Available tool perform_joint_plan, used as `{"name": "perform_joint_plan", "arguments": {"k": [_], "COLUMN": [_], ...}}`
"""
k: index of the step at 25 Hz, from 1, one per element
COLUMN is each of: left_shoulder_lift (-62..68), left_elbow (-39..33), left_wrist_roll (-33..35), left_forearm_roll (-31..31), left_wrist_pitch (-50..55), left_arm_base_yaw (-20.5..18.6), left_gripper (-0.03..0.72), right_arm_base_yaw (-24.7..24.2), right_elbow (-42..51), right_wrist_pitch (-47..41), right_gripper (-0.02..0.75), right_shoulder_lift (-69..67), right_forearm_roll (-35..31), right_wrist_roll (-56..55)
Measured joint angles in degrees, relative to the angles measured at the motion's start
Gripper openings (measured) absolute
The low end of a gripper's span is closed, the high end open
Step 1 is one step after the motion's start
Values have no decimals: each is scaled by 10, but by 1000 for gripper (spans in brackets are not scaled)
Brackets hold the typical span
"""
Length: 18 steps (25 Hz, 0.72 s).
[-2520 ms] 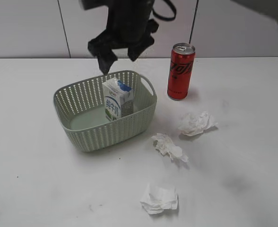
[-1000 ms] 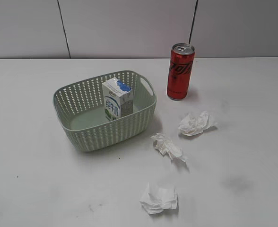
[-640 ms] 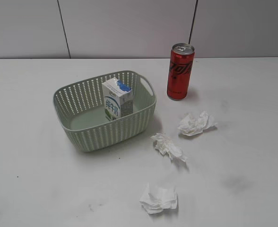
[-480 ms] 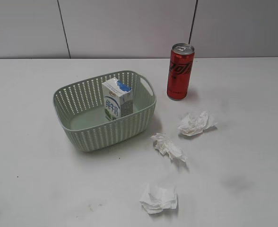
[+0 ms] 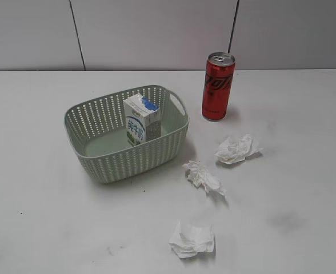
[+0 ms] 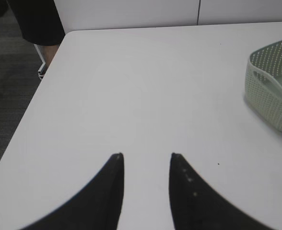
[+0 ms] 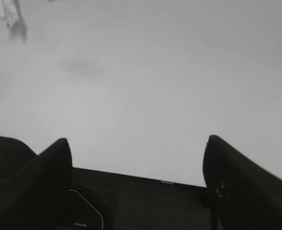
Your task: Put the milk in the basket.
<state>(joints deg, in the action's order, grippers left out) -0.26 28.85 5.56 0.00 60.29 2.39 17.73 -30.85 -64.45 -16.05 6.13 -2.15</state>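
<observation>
Surface: white surface (image 5: pixel 54 228) before a pale panelled wall, faintly smudged.
Basket: sage-green perforated basket (image 5: pixel 135 161) left of centre; its corner (image 6: pixel 270 96) shows at the right edge of the left wrist view.
Milk: milk (image 5: pixel 141 119) stands upright inside the basket, near its far right side.
Can: red can (image 5: pixel 218 86) upright, right of the basket, apart from it.
Tissues: 3 crumpled tissues (image 5: pixel 236 149) lie right of and in front of the basket.
Left claw: left claw (image 6: pixel 146 155) over bare surface, fingers slightly apart, holding nothing.
Right claw: right claw (image 7: pixel 136 143) spread wide, empty, near the surface edge.
</observation>
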Motion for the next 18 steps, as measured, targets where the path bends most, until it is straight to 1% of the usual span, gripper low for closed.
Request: {"name": "perform_joint_plan", "arguments": {"k": [3,7,15,18], "left_shoulder_lift": [0,0,0,0], "left_elbow": [0,0,0,0], "left_wrist_roll": [0,0,0,0], "left_forearm_roll": [0,0,0,0], "left_wrist_pitch": [0,0,0,0], "left_arm_base_yaw": [0,0,0,0], "left_gripper": [239,239,239,239], "right_arm_base_yaw": [0,0,0,-1], "right_elbow": [15,19,19,19], "right_wrist_pitch": [30,42,44,44], "right_gripper": [660,660,661,635], "right_shoulder_lift": [0,0,0,8], "right_forearm_roll": [-2,-5,-6,-6], "right_wrist_roll": [1,5,7,7]}}
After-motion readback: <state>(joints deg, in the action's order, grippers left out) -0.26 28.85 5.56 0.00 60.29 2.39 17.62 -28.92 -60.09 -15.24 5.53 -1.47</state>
